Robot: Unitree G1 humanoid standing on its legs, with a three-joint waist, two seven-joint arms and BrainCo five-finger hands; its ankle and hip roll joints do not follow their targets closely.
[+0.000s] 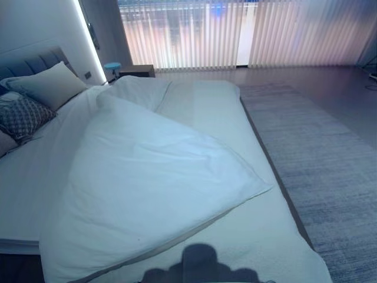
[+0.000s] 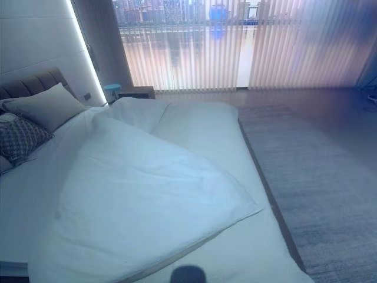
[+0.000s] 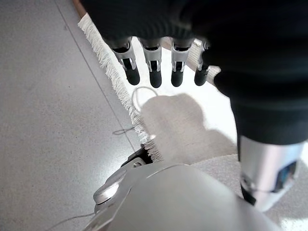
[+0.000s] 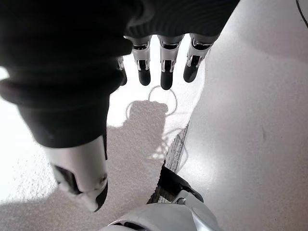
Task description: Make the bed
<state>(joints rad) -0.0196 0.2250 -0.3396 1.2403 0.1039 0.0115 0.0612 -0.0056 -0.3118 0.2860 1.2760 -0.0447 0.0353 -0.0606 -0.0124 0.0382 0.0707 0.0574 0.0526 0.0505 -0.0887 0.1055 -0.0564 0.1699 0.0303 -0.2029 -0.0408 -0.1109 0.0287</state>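
Both hands hang at the robot's sides with nothing in them: the left hand (image 3: 163,67) has its fingers straight and apart above a fringed rug edge (image 3: 118,82) and grey floor (image 3: 48,96), and the right hand (image 4: 159,62) likewise has straight, relaxed fingers above pale rug and floor. Ahead of the hands and well apart from them lies the white duvet (image 1: 147,183), bunched on the diagonal across the bed (image 1: 259,236), one corner pointing toward the right-hand edge and a folded-back flap near the far end, so bare mattress sheet shows on the right side and at the near end. Beyond the left hand's side sit a plain pillow (image 1: 50,85) and a patterned cushion (image 1: 23,115) against the headboard (image 1: 35,62).

My reading is that the work has not begun: this is the approach. Next, a hand needs to reach forward to the duvet's near corner, pinch it and draw it square.

No writing or label can be read anywhere.
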